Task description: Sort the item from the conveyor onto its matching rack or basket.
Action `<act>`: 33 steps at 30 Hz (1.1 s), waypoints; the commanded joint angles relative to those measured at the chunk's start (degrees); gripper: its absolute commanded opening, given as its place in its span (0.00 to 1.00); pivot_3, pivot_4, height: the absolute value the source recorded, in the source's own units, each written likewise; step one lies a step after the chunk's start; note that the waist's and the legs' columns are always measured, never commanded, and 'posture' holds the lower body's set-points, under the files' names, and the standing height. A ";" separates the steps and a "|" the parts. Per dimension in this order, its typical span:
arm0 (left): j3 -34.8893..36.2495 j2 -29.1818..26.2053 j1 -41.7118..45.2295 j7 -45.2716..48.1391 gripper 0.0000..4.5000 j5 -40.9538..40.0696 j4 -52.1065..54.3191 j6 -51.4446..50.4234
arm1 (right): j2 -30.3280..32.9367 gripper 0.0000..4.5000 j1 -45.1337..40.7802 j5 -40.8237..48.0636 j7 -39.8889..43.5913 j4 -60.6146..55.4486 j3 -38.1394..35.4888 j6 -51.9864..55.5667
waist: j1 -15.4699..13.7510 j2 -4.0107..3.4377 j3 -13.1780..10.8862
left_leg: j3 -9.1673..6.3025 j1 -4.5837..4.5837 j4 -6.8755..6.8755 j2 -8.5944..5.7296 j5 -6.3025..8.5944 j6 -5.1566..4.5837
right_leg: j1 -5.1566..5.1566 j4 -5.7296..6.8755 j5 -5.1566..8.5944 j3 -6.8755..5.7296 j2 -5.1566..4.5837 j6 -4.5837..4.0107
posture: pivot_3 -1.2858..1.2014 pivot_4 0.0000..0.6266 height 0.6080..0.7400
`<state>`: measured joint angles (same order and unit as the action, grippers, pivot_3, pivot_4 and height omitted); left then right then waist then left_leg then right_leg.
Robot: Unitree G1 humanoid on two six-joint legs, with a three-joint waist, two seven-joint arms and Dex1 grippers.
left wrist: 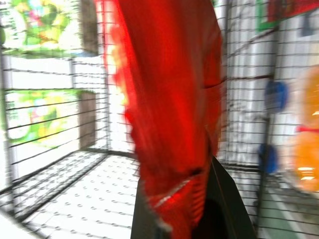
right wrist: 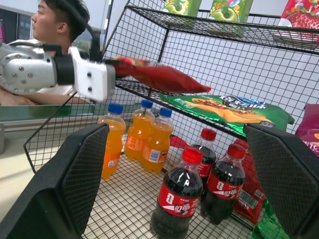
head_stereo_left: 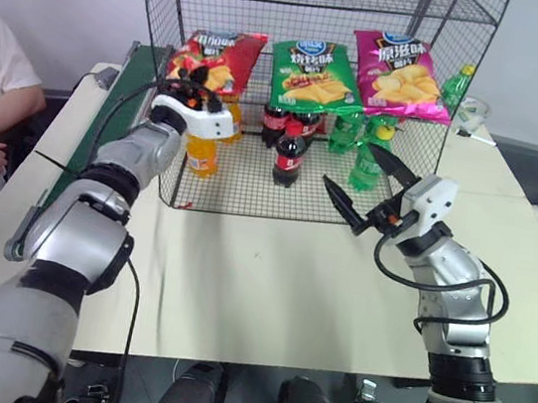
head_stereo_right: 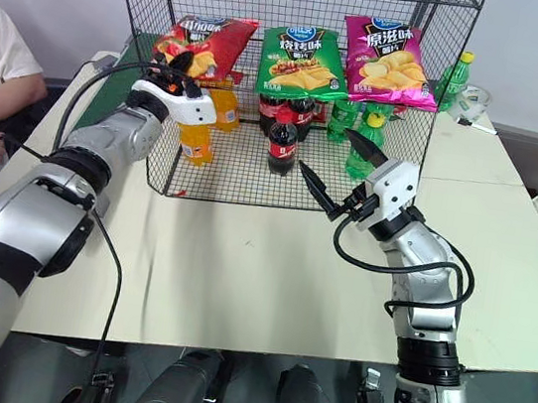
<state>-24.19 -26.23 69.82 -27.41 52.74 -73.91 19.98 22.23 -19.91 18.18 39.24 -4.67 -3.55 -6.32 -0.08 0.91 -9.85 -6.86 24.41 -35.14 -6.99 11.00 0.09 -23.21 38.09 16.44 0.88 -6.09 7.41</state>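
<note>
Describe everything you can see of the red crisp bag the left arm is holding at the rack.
The red crisp bag is glossy, crinkled foil-like plastic, with a blue oval logo, white lettering and pictured yellow chips. It lies tilted on the rack's sloped wire shelf, at the left end of the row, beside the green crisp bag. The left gripper is shut on its lower edge, black fingers pinching the foil. The right wrist view shows it from the side, fairly flat, above the orange soda bottles.

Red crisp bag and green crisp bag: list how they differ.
The red crisp bag is pinched in the shut left hand; the green crisp bag lies free. The red one is at the rack's left end, the green one mid-shelf. Both picture chips below a blue logo.
</note>
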 commanded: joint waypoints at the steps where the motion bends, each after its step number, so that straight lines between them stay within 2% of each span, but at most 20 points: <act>1: 0.13 0.26 2.00 1.59 0.02 -2.83 -0.10 -0.38 | 0.65 1.00 0.03 0.18 -0.22 -3.29 -0.35 0.08 | -0.02 0.00 0.00 | 0.00 0.00 0.00 0.00 0.00 0.00 | 0.00 0.00 0.00 0.00 0.00 0.00 | 0.52 0.24 1.00; 4: 1.67 0.52 1.92 3.11 0.02 -5.89 0.04 2.13 | 0.79 1.00 0.08 0.17 -0.13 -3.24 -0.28 0.19 | -0.02 0.00 0.00 | 0.00 0.00 -0.01 0.00 0.00 0.00 | 0.01 0.01 0.00 0.00 0.00 0.00 | 0.52 0.24 1.00; 6: 2.51 0.27 1.56 4.06 0.13 -8.06 0.67 4.76 | 0.85 1.00 0.34 0.18 -0.09 -3.53 -0.18 0.39 | -0.03 0.01 0.00 | 0.00 0.00 -0.02 0.00 0.00 0.00 | 0.01 0.00 0.00 0.00 0.00 0.00 | 0.52 0.24 1.00; 7: 2.76 0.19 1.32 5.08 0.20 -9.09 0.98 6.20 | 0.90 1.00 0.39 0.15 -0.02 -3.62 -0.09 0.49 | -0.08 0.01 0.01 | 0.00 0.00 -0.02 0.00 0.00 0.00 | 0.02 0.00 0.00 0.00 0.00 0.00 | 0.52 0.24 1.00; 12: 3.02 -1.17 -0.64 7.38 0.74 -11.70 4.31 9.06 | 1.13 1.00 1.08 0.60 0.28 -4.46 -0.05 1.16 | -0.50 0.02 0.02 | -0.01 -0.03 -0.07 0.00 0.00 0.00 | 0.08 0.02 -0.01 0.00 -0.01 0.01 | 0.52 0.24 1.00; 17: 3.77 -5.25 -7.17 9.75 0.74 -13.40 15.43 11.40 | 1.31 1.00 2.16 1.25 0.90 -5.44 0.18 2.21 | -0.35 0.01 0.03 | -0.01 -0.03 -0.07 -0.01 0.00 0.00 | 0.06 0.01 -0.02 0.03 -0.01 0.02 | 0.52 0.24 1.00; 23: 10.70 -11.39 -23.49 15.26 0.74 -17.63 47.28 9.59 | 1.44 1.00 2.28 1.45 1.64 -4.93 0.32 2.18 | 0.70 -0.01 0.03 | 0.02 -0.02 -0.01 0.02 -0.01 0.02 | -0.04 0.04 -0.02 0.16 -0.01 0.00 | 0.52 0.24 1.00; 26: 14.85 -12.39 -30.12 19.77 0.74 -21.91 57.68 6.88 | 1.50 1.00 2.01 1.71 2.01 -4.58 0.18 2.27 | 0.69 -0.01 0.04 | 0.02 0.02 0.00 0.02 -0.01 0.02 | -0.08 0.02 -0.02 0.18 -0.02 0.00 | 0.52 0.24 1.00; 29: 20.43 -11.19 -39.33 29.85 0.74 -39.02 67.87 3.24 | 1.96 1.00 2.07 2.05 2.67 -4.36 -0.25 2.27 | 0.99 -0.12 0.10 | 0.04 -0.03 0.00 0.03 0.00 0.01 | -0.03 0.01 -0.02 0.19 -0.02 -0.02 | 0.52 0.24 1.00; 31: 22.18 -10.16 -46.42 41.20 0.74 -56.20 74.76 -3.97 | 2.66 1.00 2.45 2.40 3.54 -4.04 -0.80 2.16 | 1.11 -0.15 0.11 | 0.11 -0.08 0.07 0.09 0.00 0.01 | -0.06 0.00 -0.02 0.26 -0.02 -0.02 | 0.52 0.24 1.00; 33: 24.81 -11.14 -53.19 49.48 0.74 -67.51 79.55 -9.78 | 3.83 1.00 2.82 2.72 4.87 -3.83 -1.31 2.18 | 1.19 -0.16 0.11 | 0.13 -0.08 0.06 0.14 0.00 0.01 | -0.05 0.00 -0.02 0.27 -0.01 -0.03 | 0.52 0.24 1.00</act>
<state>-2.50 -36.42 18.97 15.32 -4.34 1.26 14.55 24.80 -16.96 19.53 43.12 -7.42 -3.18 -3.61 1.11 0.76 -9.74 -6.71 24.33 -35.09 -6.83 11.01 0.10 -23.24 38.08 16.42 1.18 -6.11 7.37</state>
